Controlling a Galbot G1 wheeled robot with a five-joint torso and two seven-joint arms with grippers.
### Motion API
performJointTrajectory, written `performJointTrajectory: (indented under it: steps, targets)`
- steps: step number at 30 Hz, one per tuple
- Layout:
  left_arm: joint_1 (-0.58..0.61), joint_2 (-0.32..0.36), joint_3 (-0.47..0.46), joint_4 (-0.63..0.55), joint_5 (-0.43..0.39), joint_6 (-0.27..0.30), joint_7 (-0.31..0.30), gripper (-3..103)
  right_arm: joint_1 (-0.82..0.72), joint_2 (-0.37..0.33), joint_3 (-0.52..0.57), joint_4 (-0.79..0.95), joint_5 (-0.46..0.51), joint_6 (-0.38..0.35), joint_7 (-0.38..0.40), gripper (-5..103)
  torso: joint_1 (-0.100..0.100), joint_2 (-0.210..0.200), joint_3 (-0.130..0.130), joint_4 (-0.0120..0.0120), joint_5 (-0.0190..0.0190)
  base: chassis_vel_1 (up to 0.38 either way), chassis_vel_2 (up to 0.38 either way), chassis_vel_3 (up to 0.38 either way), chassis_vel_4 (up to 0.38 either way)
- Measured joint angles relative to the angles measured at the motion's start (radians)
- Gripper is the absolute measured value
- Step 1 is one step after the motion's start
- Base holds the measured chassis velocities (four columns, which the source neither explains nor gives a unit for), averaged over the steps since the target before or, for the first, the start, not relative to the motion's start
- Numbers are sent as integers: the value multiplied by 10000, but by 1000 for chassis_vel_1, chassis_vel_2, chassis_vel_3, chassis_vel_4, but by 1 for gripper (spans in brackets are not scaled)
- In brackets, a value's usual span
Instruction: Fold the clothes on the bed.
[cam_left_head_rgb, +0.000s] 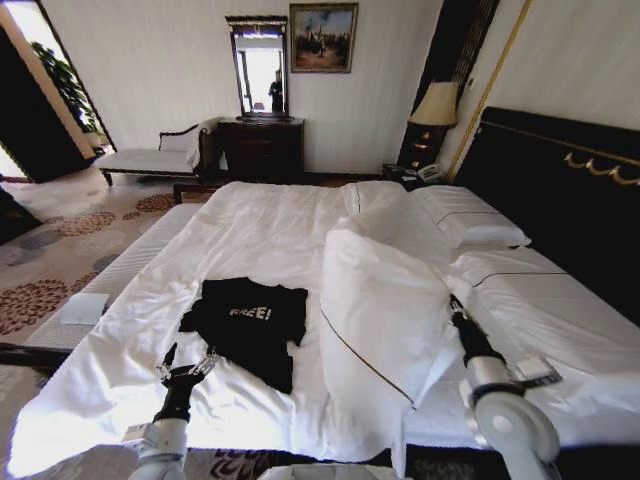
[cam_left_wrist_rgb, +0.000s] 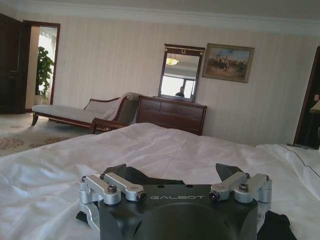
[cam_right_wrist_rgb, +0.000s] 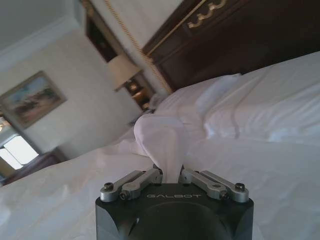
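Observation:
The clothes are one black T-shirt (cam_left_head_rgb: 250, 322) with white lettering, lying crumpled on the white duvet of the bed (cam_left_head_rgb: 262, 232) near its front edge. My left gripper (cam_left_head_rgb: 188, 362) hovers just in front of the shirt's near left corner, its jaws spread open and empty. In the left wrist view the same gripper (cam_left_wrist_rgb: 172, 172) sits low over the duvet with black cloth (cam_left_wrist_rgb: 150, 176) right beyond its fingers. My right gripper (cam_left_head_rgb: 457, 308) is at the edge of a turned-back duvet flap (cam_left_head_rgb: 385, 305). In the right wrist view its fingers (cam_right_wrist_rgb: 156, 175) pinch a raised white fold (cam_right_wrist_rgb: 162, 140).
Pillows (cam_left_head_rgb: 470, 215) lie against the dark headboard (cam_left_head_rgb: 560, 185) on the right. Across the room stand a chaise bench (cam_left_head_rgb: 150, 158), a dark dresser (cam_left_head_rgb: 262, 148) with a mirror, and a bedside lamp (cam_left_head_rgb: 436, 103). A white pad (cam_left_head_rgb: 85, 308) rests left of the bed.

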Motion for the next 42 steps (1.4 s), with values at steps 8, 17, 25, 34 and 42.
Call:
performJointTrajectory:
  steps: [8,17,25,34,42]
  targets:
    - [-322,258,-112,302,-591,-15,-27,100,-635,715,421,1169,-719,-319,2928,2,0,0,1,3,0,0,0,0,0]
    - [-763,481,17,743,-893,-33,-65,100,-1608,1566,1055,1156,-3569,298,3348,2,0,0,1,1,0,0,0,0,0]
    - [-1079,717,80,1014,-1162,-145,-91,100,-1749,1610,2243,1112,-3775,587,4329,2,2,-2,1,4,2,0,0,0,0]
    - [-1261,721,99,1115,-1193,-297,-114,100,-2405,2139,2112,-829,-4118,1815,4414,2,3,-2,2,6,4,0,0,0,0]
    - [-1270,590,176,1112,-1129,-336,-114,100,-2627,1854,2105,-3044,-4205,2828,4089,2,3,-2,1,11,2,0,0,0,0]
